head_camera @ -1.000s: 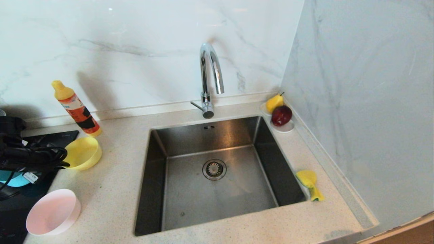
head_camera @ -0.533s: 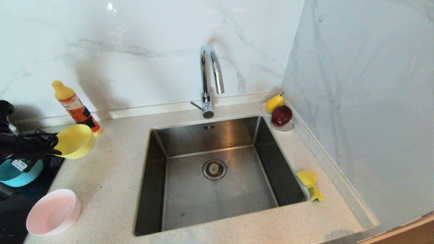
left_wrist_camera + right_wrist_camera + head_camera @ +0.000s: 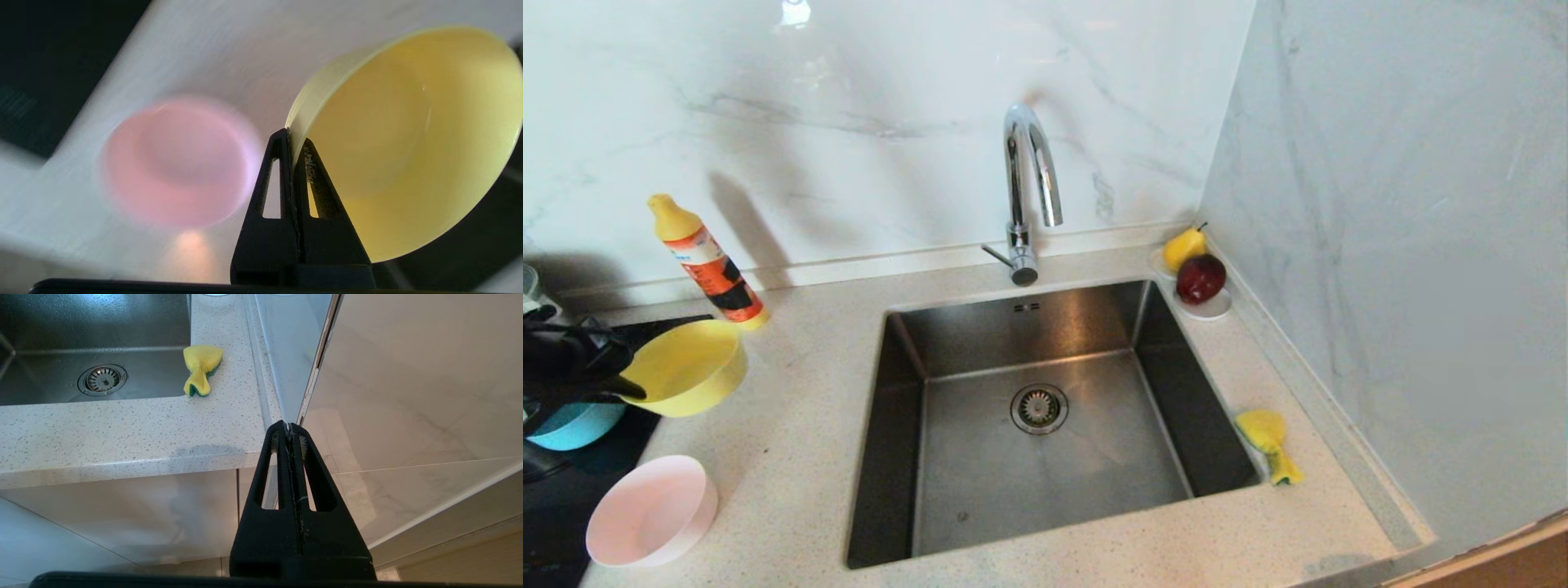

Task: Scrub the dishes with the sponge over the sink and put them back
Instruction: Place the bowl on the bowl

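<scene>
My left gripper is shut on the rim of the yellow bowl, which hangs tilted above the counter left of the sink. The pink bowl rests on the counter at the near left. The light blue bowl peeks out under my left arm on the dark hob. The sponge, pinched and crumpled, lies on the counter at the sink's right rim. My right gripper is shut and empty, parked below the counter's front edge.
A chrome tap arches over the sink's back edge. An orange detergent bottle stands behind the yellow bowl. A white saucer with a pear and a red apple sits in the back right corner. A marble wall closes the right side.
My left gripper has lifted the yellow bowl off the counter, swung it up and back, then brought it lower and toward the left edge, more tilted. The light blue bowl shows more.
</scene>
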Available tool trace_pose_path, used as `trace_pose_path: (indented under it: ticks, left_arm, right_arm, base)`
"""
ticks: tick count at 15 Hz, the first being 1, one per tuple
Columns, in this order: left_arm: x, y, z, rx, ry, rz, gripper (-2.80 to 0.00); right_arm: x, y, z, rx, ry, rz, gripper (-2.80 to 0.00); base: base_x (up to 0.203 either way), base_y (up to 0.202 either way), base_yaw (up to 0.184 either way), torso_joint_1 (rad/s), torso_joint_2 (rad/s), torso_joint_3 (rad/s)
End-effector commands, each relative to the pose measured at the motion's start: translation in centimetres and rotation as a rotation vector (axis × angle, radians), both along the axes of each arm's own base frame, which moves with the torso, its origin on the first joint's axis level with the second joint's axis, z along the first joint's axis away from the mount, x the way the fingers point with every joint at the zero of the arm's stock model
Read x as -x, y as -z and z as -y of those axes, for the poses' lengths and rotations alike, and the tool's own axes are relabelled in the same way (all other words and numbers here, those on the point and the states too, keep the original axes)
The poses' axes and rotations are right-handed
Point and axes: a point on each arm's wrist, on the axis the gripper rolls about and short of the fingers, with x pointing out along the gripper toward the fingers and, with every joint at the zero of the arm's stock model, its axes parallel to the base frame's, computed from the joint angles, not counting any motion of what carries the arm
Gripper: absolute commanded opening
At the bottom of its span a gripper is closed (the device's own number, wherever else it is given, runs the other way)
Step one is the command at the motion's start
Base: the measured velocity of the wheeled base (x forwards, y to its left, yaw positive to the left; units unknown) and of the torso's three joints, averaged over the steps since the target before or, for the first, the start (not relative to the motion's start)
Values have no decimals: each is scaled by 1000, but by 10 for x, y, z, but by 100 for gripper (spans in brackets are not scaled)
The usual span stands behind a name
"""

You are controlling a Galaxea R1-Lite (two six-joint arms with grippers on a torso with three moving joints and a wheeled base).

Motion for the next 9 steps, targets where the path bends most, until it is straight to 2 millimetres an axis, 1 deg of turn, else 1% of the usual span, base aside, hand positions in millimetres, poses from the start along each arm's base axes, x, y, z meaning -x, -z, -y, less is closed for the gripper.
trace_pose_path:
  ticks: [1, 3, 6, 9]
  left_arm:
    - [24, 6, 12, -19, -17, -59, -280]
    - [39, 18, 14, -28, -31, -99, -280]
    - [53, 31, 1, -46, -76, -100, -280]
    - [66, 45, -8, -29, -103, -143, -280]
  right_arm:
    - [0, 0, 0, 1, -1, -1, -280]
    - [0, 0, 0, 1, 0, -1, -280]
    - [0, 0, 0, 1, -1, -1, -280]
    - [0, 0, 0, 1, -1, -1, -280]
  base:
    - [0, 0, 0, 0, 0, 0]
    - [0, 0, 0, 0, 0, 0]
    - [0, 0, 0, 0, 0, 0]
    - [0, 0, 0, 0, 0, 0]
